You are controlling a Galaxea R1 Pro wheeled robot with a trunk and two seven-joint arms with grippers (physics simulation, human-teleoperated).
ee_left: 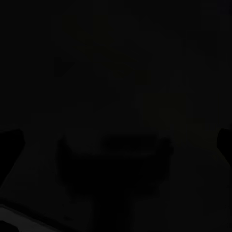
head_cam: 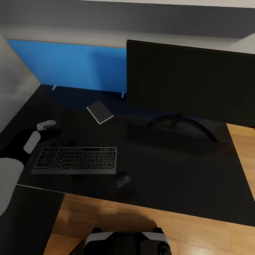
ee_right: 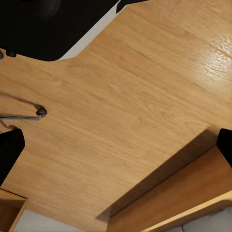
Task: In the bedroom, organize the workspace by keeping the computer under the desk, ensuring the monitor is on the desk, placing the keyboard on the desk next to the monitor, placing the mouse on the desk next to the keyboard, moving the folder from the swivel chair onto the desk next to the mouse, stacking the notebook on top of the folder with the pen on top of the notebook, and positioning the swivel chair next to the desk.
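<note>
Closest to you, the mouse (head_cam: 122, 179) lies just beside the keyboard (head_cam: 76, 160), and both are on the black tabletop (head_cam: 184, 184) near the monitor (head_cam: 191, 81), so these steps look done. You see the notebook (head_cam: 100, 112) behind the keyboard, alone; the folder, pen and chair remain for you. Your left claw (head_cam: 49, 128) hovers at the keyboard's far left corner; I cannot tell if it is spread. The right claw's fingertips (ee_right: 10, 147) stand wide apart over wooden floor (ee_right: 135, 101). No writing is readable anywhere.
</note>
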